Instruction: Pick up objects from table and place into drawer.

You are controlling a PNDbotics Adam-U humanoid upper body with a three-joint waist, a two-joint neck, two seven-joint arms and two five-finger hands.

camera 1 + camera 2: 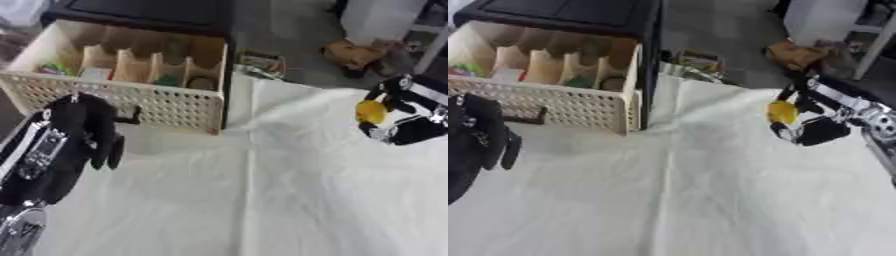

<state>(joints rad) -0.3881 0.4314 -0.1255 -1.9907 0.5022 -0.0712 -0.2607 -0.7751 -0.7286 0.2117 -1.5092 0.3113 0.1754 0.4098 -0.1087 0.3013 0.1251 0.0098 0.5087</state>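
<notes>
Carrying a small yellow object [782, 112], pinched at the right hand's fingertips, above the right edge of the white-covered table [262, 200]. Sitting well apart from that, at the far left corner of the table: an open, pale wooden drawer [131, 102] with a perforated front, split by upright dividers into narrow compartments, some already holding small green and pale items too blurred to name. Risking, by judgement, a slip of the yellow object on the long crossing toward the drawer, since only part of it is showing between the fingers. Risking too a clip against the drawer's near right corner, or a landing on top of a divider rather than inside a compartment, because the slots are looking narrow. Hanging just in front of the drawer's perforated face, near the table's left edge: the left hand [83, 127], fingers drooping downward, relaxed and holding nothing, with its black and silver forearm rising from the lower left corner. Crowding the approach slightly, so a collision between the two hands is seeming possible at the drawer.
</notes>
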